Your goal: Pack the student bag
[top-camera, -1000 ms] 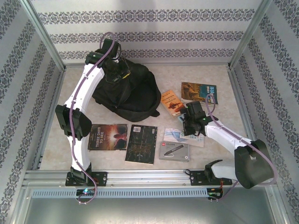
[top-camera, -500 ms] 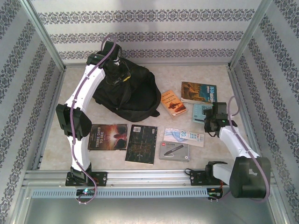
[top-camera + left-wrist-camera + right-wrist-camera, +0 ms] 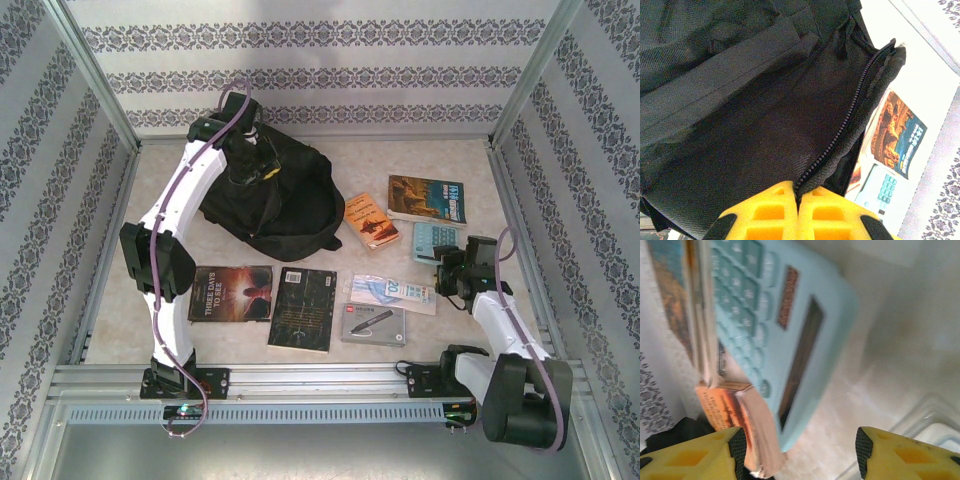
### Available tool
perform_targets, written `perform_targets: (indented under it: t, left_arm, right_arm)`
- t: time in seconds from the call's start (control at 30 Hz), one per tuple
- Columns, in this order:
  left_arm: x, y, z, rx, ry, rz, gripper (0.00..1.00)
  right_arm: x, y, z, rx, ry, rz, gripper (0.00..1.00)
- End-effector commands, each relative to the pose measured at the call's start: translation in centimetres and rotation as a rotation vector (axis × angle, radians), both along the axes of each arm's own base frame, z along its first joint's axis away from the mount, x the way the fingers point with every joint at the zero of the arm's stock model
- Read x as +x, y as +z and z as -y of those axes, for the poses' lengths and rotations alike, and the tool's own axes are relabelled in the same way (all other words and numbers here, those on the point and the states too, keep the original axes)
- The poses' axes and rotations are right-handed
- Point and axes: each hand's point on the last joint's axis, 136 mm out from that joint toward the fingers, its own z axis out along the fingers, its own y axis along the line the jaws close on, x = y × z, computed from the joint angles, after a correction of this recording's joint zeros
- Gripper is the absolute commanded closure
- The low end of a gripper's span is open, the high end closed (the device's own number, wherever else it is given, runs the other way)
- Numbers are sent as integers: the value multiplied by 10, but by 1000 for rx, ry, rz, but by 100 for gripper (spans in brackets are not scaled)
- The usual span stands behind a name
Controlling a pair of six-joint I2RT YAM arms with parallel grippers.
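The student bag (image 3: 285,205), a black fabric backpack, lies at the back left of the table. My left gripper (image 3: 252,170) is shut on its zipper edge (image 3: 840,135) and holds the flap up, so the dark inside (image 3: 755,130) shows. The yellow fingers (image 3: 775,210) pinch the fabric at the left gripper (image 3: 799,194). My right gripper (image 3: 446,266) hovers just in front of a light blue calculator (image 3: 435,240). In the right wrist view the right gripper (image 3: 797,452) is open, and the near corner of the calculator (image 3: 785,315) shows between the fingertips, untouched.
An orange book (image 3: 370,220) and a blue-and-brown book (image 3: 427,197) lie right of the bag. Two dark books (image 3: 230,293) (image 3: 303,308), a grey pen box (image 3: 372,323) and a clear packet (image 3: 393,292) lie along the front. A metal frame and patterned walls enclose the table.
My right arm swung from over the clear packet to the right, stopping by the calculator, and its jaws narrowed. The left gripper kept its hold on the bag.
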Motion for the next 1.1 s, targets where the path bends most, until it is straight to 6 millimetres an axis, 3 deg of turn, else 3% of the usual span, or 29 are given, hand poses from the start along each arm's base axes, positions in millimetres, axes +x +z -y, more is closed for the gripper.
perform_targets:
  t: [0.0,0.27,0.53,0.9,1.07]
  left_arm:
    - [-11,14,1,-4,-1,14,100]
    - [-13,10,1,-4,-6,5,100]
    - [-13,9,0,2,-5,7,100]
    - [-16,11,-4,23,-14,20,100]
    - [-19,10,-6,38,-18,20,100]
  right_arm:
    - [6,1,-2,29,11,33,39]
    - [13,-11,9,21,-30,35,41]
    - [30,-20,11,47,-40,40,53]
    - [37,-34,16,55,-76,19,62]
    - [40,-33,18,64,-105,12,76]
